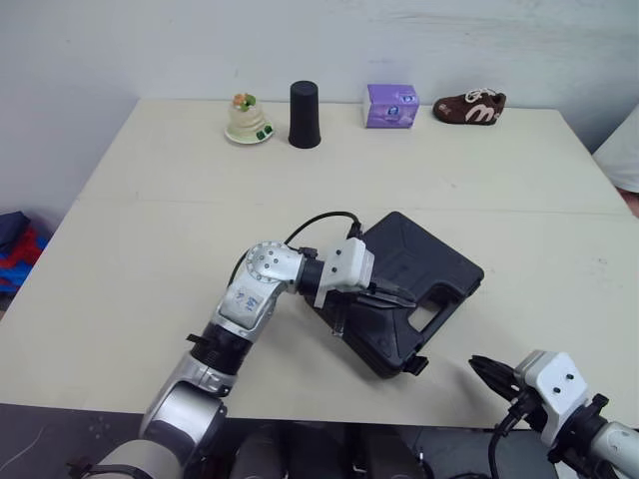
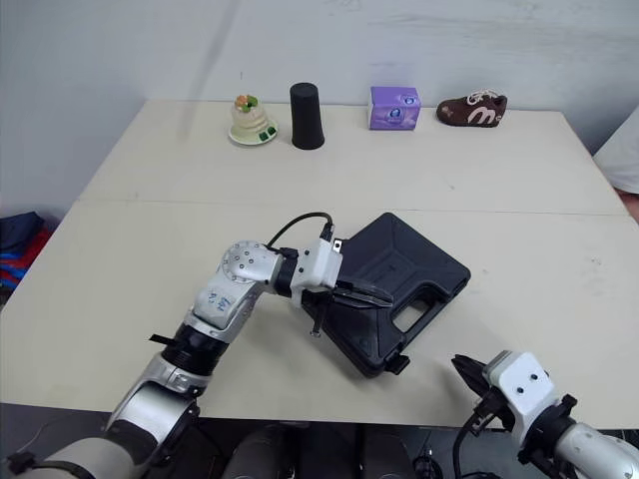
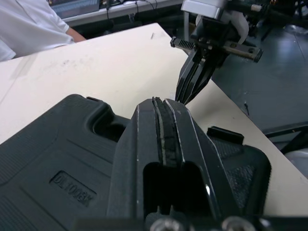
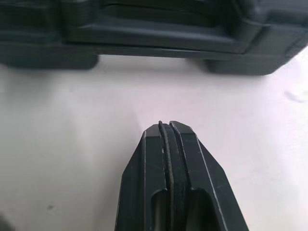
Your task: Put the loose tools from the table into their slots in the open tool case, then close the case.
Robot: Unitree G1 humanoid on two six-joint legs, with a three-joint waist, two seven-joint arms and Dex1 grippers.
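Observation:
The black tool case (image 1: pixel 419 269) lies shut on the table, lid down, its handle cut-out toward the front right. My left gripper (image 1: pixel 404 296) is shut and hovers above the lid near the handle; its fingers (image 3: pixel 166 127) press together over the lid. My right gripper (image 1: pixel 481 367) is shut too, hovering at the table's front edge, right of the case and apart from it. The right wrist view has its closed fingers (image 4: pixel 173 144) pointing at the case's side (image 4: pixel 144 38) across bare table.
Along the far edge stand a small cake figure on a plate (image 1: pixel 248 118), a black cup (image 1: pixel 305 115), a purple box (image 1: pixel 391 105) and a brown shoe (image 1: pixel 470 107). A person in white (image 3: pixel 29 24) sits beyond the table's right side.

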